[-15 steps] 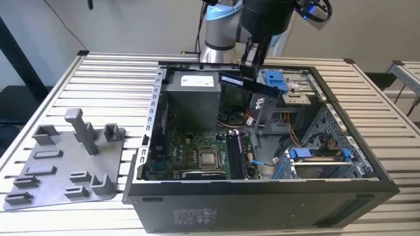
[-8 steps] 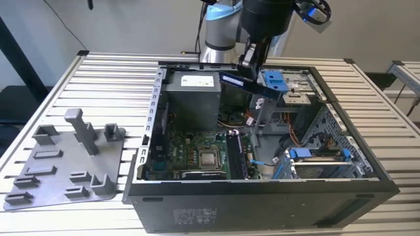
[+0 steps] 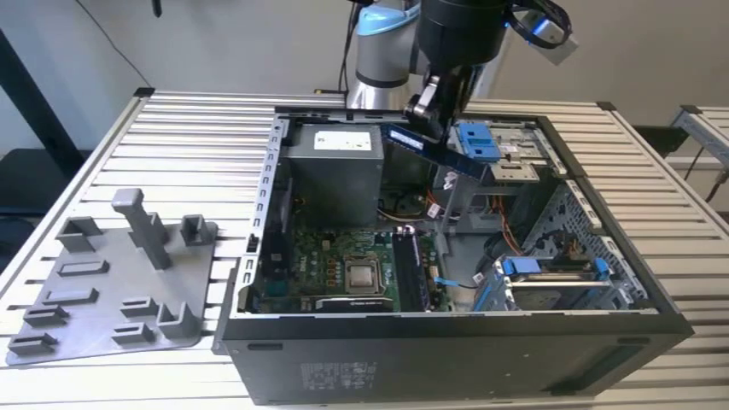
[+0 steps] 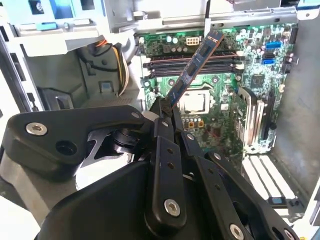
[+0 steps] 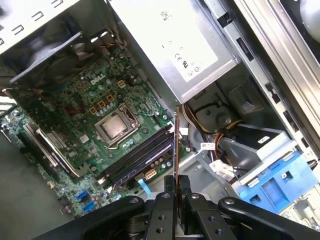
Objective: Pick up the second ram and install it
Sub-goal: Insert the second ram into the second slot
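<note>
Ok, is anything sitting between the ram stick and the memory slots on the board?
Nothing visible. The claw holds the second ram over the open case, and both wrist views show open space down to the memory slots. The cable bundle lies beside the slots, not across them.

Quick colour rundown: the second ram (image 3: 439,152) is dark navy, nearly black, dotted with little dark chips, and edge-on in the first wrist view it reads coppery-orange. The jaws are matte black with silver screw heads. The motherboard (image 3: 330,256) is green with a shiny silver CPU (image 3: 362,275) square on it. The power supply (image 3: 330,171) is plain grey, the drive-bay clips (image 3: 479,143) bright blue, the case (image 3: 456,363) black, the holder tray (image 3: 102,290) flat grey, and the counter (image 3: 194,145) is pale with a ribbed stripe pattern.
</note>
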`<state>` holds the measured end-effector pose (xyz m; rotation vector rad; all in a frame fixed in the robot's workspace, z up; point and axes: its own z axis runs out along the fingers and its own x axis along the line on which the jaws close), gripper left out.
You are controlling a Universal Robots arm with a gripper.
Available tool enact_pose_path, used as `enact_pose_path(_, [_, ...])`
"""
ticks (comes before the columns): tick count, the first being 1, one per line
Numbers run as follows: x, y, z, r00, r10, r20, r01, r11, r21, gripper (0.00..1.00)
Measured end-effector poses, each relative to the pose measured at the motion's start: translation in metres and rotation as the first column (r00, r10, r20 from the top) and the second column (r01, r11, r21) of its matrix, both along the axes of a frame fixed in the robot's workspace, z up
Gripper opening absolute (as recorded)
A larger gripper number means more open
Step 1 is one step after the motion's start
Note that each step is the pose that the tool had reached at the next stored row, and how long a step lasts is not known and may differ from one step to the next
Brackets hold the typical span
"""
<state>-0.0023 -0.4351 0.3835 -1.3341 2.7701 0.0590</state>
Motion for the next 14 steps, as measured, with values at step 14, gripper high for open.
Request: enact_pose_path(14, [0.0000, 0.0000, -0.0028, 0.9831, -0.183, 0.0001, 0.183, 0.9831, -0.0012, 0.14])
